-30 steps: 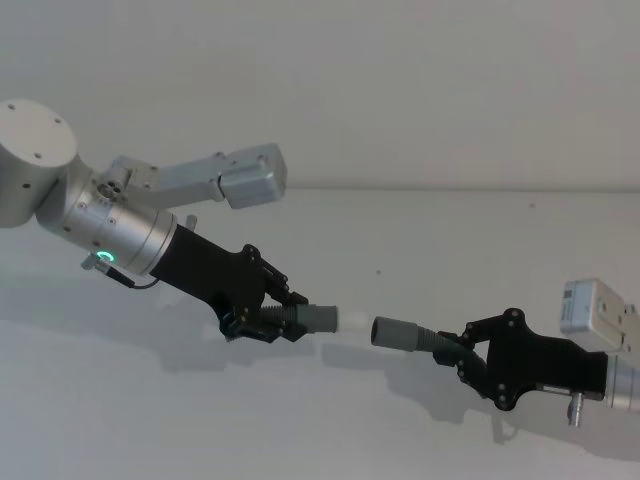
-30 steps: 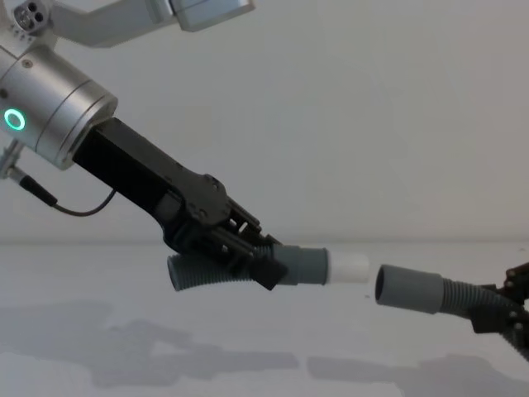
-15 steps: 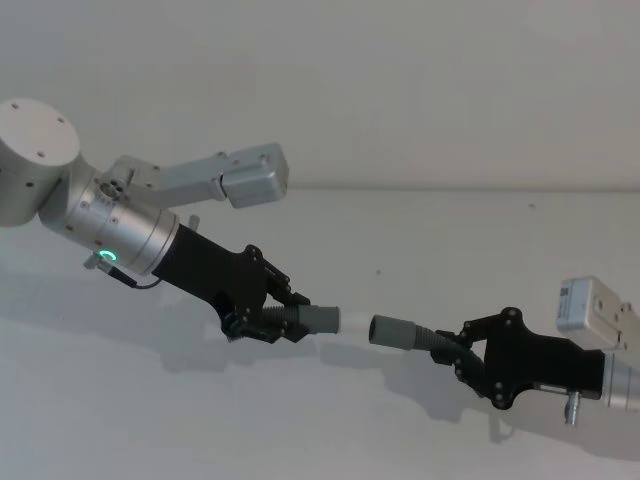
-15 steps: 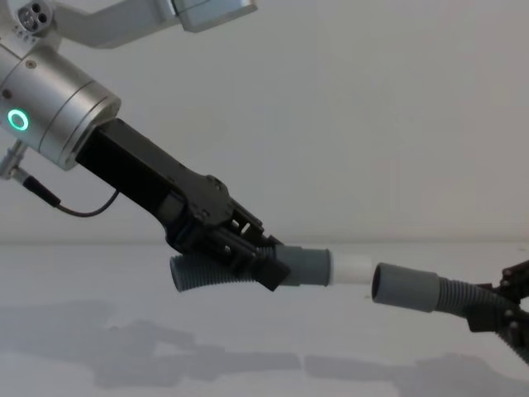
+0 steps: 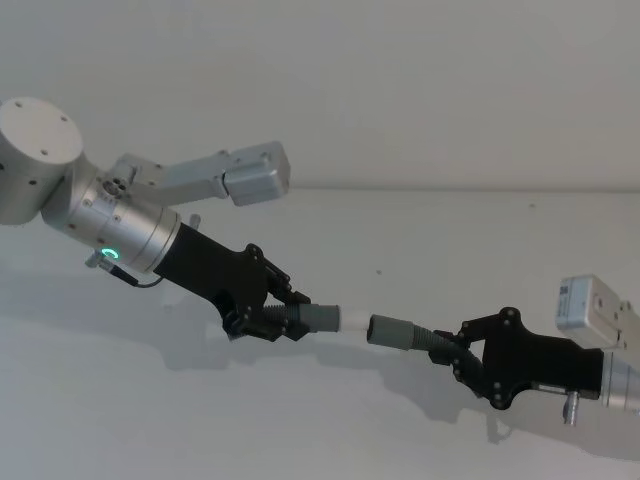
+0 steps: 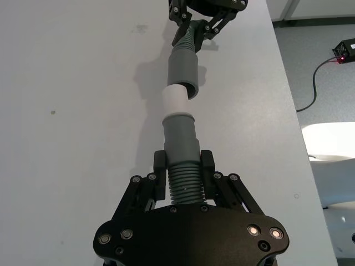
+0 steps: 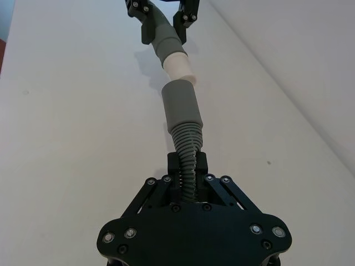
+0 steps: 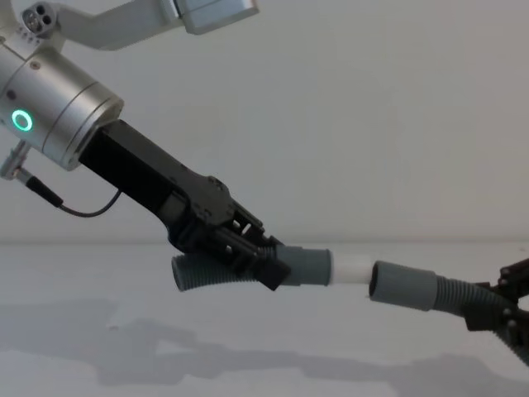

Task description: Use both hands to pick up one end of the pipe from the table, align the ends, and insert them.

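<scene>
Grey ribbed hose pieces, both held off the white desk (image 5: 330, 420), axes roughly end to end on one left-right line. Left end effector (image 5: 268, 318) clamped on the ribbed part of the short hose piece (image 8: 248, 269); its smooth cuff (image 8: 307, 266) and white tip (image 8: 350, 269) point toward the robot's right, slightly downward. Right end effector (image 5: 455, 352) clamped on the ribs of the long hose piece (image 7: 186, 152); its socket mouth (image 8: 401, 284) faces left, toward the tip.

White tip sits right at the socket rim: chest view shows it touching or just entering, left wrist view shows most of the tip exposed (image 6: 176, 100). Axes nearly collinear, a slight kink at the joint in the right wrist view; can't tell how far it's seated.

Room: bare desk surface all round below both pieces. Desk edge runs along one side in the left wrist view, well clear of the hoses. Plain wall behind.
</scene>
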Controlling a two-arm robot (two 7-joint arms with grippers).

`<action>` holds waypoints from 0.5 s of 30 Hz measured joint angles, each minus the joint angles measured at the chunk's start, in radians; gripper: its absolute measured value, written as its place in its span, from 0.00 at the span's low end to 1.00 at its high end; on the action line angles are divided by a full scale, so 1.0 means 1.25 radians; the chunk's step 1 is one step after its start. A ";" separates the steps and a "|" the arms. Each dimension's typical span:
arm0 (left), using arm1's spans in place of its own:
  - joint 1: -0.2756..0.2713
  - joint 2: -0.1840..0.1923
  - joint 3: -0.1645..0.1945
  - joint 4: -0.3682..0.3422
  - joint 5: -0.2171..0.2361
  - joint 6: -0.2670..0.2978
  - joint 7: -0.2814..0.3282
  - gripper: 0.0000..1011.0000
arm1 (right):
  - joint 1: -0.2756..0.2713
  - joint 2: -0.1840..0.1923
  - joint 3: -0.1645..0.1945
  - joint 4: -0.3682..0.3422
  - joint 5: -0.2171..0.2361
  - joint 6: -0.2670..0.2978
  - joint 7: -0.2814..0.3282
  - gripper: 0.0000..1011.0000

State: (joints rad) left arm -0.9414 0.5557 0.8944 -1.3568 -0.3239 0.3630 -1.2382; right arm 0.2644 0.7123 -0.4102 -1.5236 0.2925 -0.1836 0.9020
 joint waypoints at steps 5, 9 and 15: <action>-0.004 -0.004 0.004 0.007 -0.003 0.000 0.001 0.34 | 0.002 0.001 -0.003 0.000 0.004 0.002 -0.001 0.13; -0.006 -0.007 0.007 0.012 -0.006 -0.002 0.001 0.34 | 0.003 0.001 -0.006 0.000 0.007 0.004 -0.002 0.13; -0.008 -0.008 0.011 0.016 -0.010 -0.004 0.001 0.34 | 0.007 0.002 -0.010 0.000 0.010 0.007 -0.004 0.13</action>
State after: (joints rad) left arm -0.9514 0.5459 0.9087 -1.3362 -0.3363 0.3586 -1.2372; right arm 0.2727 0.7145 -0.4222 -1.5231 0.3046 -0.1746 0.8970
